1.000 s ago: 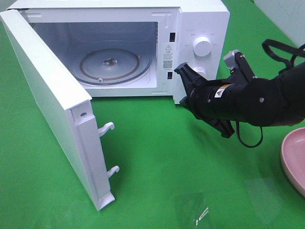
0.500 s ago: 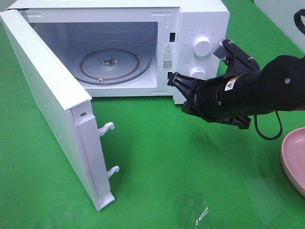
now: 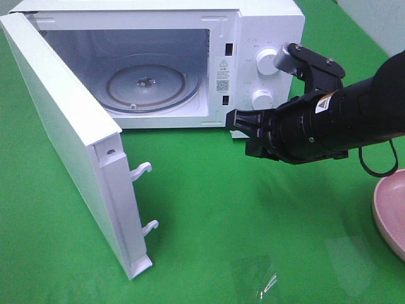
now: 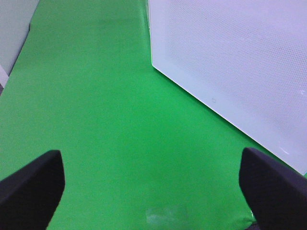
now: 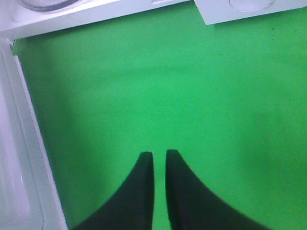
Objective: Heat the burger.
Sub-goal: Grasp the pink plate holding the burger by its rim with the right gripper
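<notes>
Glossy white microwave (image 3: 266, 25), matt green cloth (image 3: 209, 209)

Two black fingertips of the left gripper (image 4: 152, 184) frame the lower corners of the left wrist view, one fingertip (image 4: 31, 184) at one side and the other at the opposite side, standing wide apart with nothing between them. Below them stretches a green cloth (image 4: 105, 110), faintly creased with a pale glint near the lower edge. A white microwave door (image 4: 235, 67), its panel finely dotted, fills the upper corner, its rounded corner resting on the cloth.
</notes>
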{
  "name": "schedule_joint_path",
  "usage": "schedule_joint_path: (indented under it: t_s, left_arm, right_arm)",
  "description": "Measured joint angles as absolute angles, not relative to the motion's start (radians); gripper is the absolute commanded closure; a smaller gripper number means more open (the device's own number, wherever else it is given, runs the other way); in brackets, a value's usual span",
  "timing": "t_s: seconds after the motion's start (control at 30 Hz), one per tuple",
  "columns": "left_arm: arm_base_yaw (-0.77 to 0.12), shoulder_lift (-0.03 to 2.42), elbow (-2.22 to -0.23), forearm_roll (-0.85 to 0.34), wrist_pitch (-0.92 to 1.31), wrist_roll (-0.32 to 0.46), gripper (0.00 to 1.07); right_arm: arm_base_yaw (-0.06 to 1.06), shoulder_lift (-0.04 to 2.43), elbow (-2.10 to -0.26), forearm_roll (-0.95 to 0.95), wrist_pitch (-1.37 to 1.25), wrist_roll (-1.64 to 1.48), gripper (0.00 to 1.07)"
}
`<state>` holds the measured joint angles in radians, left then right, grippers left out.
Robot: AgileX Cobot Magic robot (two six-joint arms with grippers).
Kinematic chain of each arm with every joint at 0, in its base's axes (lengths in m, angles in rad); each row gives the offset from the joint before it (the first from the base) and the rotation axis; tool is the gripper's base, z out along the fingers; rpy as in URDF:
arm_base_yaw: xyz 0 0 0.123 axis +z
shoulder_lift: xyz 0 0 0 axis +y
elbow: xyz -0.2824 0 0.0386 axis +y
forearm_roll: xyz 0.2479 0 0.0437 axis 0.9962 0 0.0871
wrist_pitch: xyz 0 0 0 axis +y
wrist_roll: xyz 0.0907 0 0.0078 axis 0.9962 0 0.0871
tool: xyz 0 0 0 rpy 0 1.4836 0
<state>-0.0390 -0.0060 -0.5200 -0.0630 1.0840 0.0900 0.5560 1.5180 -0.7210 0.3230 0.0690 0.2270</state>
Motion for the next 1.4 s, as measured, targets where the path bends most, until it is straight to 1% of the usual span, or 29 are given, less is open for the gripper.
schedule_joint_path:
  t_s: [0.13,0.3,0.4,0.5,0.57,0.73,0.8,0.83,0.87,0.9,0.93,0.97,1.0,1.03,1.07,1.13,1.17,1.2,1.23,1.27,1.37,1.4]
  left_arm:
    - [-0.039,-0.006,-0.52,-0.063,1.084,0.09,0.16]
    - [-0.039,-0.006,-0.52,-0.063,1.084,0.09,0.16]
    - [-0.039,-0.006,-0.52,-0.063,1.084,0.09,0.16]
    - [-0.039,-0.006,-0.52,-0.063,1.084,0.09,0.16]
    - [-0.039,-0.006,-0.52,-0.063,1.084,0.09,0.16]
    - [-0.039,-0.006,-0.52,-0.063,1.084,0.09,0.16]
    - [-0.039,-0.006,-0.52,-0.063,1.084,0.09,0.16]
    - [-0.039,-0.006,-0.52,-0.063,1.084,0.09,0.16]
    - [-0.039,-0.006,-0.52,-0.063,1.084,0.09,0.16]
    - [-0.039,-0.006,-0.52,-0.063,1.084,0.09,0.16]
    - [-0.039,-0.006,-0.52,-0.063,1.084,0.09,0.16]
    - [-0.039,-0.006,-0.52,-0.063,1.084,0.09,0.16]
    - [-0.039,-0.006,-0.52,-0.063,1.084,0.09,0.16]
    - [-0.039,-0.006,-0.52,-0.063,1.084,0.09,0.16]
    - [-0.039,-0.006,-0.52,-0.063,1.084,0.09,0.16]
    - [-0.039,-0.006,-0.52,-0.063,1.084,0.09,0.16]
    - [-0.039,-0.006,-0.52,-0.063,1.084,0.09,0.16]
    - [-0.039,-0.006,-0.52,-0.063,1.084,0.09,0.16]
    - [-0.039,-0.006,-0.52,-0.063,1.084,0.09,0.16]
    - [-0.039,-0.006,-0.52,-0.062,1.084,0.09,0.16]
    - [-0.039,-0.006,-0.52,-0.062,1.084,0.09,0.16]
    - [-0.039,-0.006,-0.52,-0.062,1.084,0.09,0.16]
  right_arm:
    - [0.556,1.474,-0.721,0.323,0.156,0.151,0.95]
    - [0.556,1.441,-0.721,0.294,0.214,0.133,0.93]
    - [0.556,1.414,-0.731,0.219,0.308,0.131,0.92]
    - [0.556,1.409,-0.737,0.197,0.336,0.131,0.92]
    - [0.556,1.396,-0.761,0.115,0.447,0.131,0.91]
    - [0.556,1.387,-0.782,0.042,0.562,0.131,0.89]
    - [0.556,1.378,-0.79,0.016,0.614,0.131,0.88]
    - [0.556,1.366,-0.798,0.0,0.65,0.132,0.84]
    - [0.556,1.366,-0.798,0.0,0.65,0.132,0.84]
    - [0.556,1.353,-0.807,-0.018,0.681,0.132,0.75]
    - [0.556,1.353,-0.807,-0.018,0.681,0.132,0.75]
    - [0.556,1.34,-0.815,-0.03,0.704,0.132,0.61]
    - [0.556,1.34,-0.815,-0.03,0.704,0.132,0.61]
    - [0.556,1.331,-0.818,-0.034,0.713,0.132,0.53]
    - [0.556,1.331,-0.818,-0.034,0.713,0.132,0.53]
    - [0.556,1.312,-0.824,-0.061,0.744,0.132,0.2]
    - [0.556,1.312,-0.824,-0.061,0.744,0.132,0.2]
    - [0.556,1.309,-0.824,-0.074,0.768,0.132,0.11]
    - [0.556,1.309,-0.824,-0.074,0.768,0.132,0.11]
    - [0.556,1.308,-0.824,-0.092,0.805,0.132,0.07]
    - [0.556,1.308,-0.824,-0.112,0.837,0.132,0.08]
    - [0.556,1.307,-0.824,-0.129,0.865,0.132,0.09]
